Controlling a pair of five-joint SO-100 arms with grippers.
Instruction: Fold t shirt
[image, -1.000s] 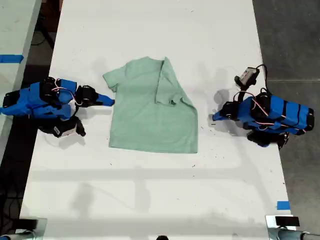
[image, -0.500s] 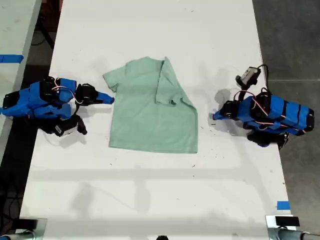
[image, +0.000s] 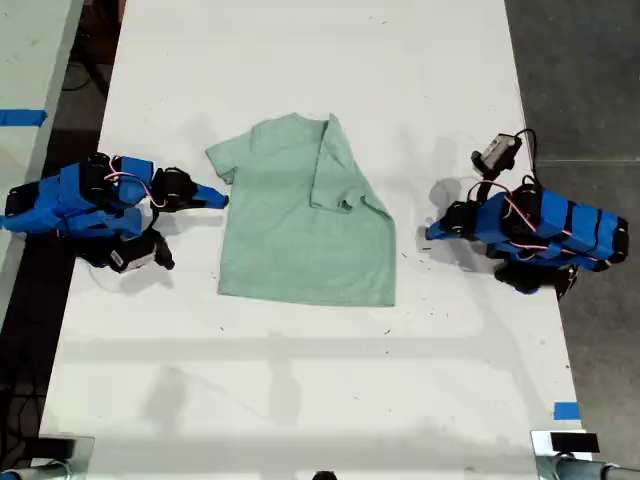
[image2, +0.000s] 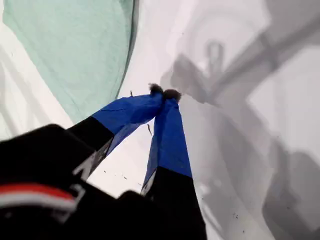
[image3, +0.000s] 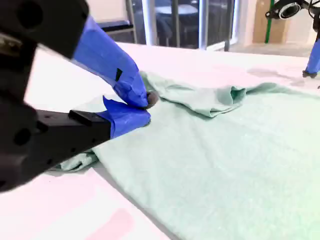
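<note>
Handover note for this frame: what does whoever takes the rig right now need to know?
My first pincer: shut, empty, over the bare white table, clear of the shirt's edge on the exterior view's right.
My second pincer: shut at the sleeve on the exterior view's left; whether it pinches cloth cannot be told.
The pale mint-green short-sleeved t shirt lies flat mid-table.
Done: the sleeve side on the exterior view's right is folded over the body.
Left: fold the other sleeve in, then fold the body.
</note>
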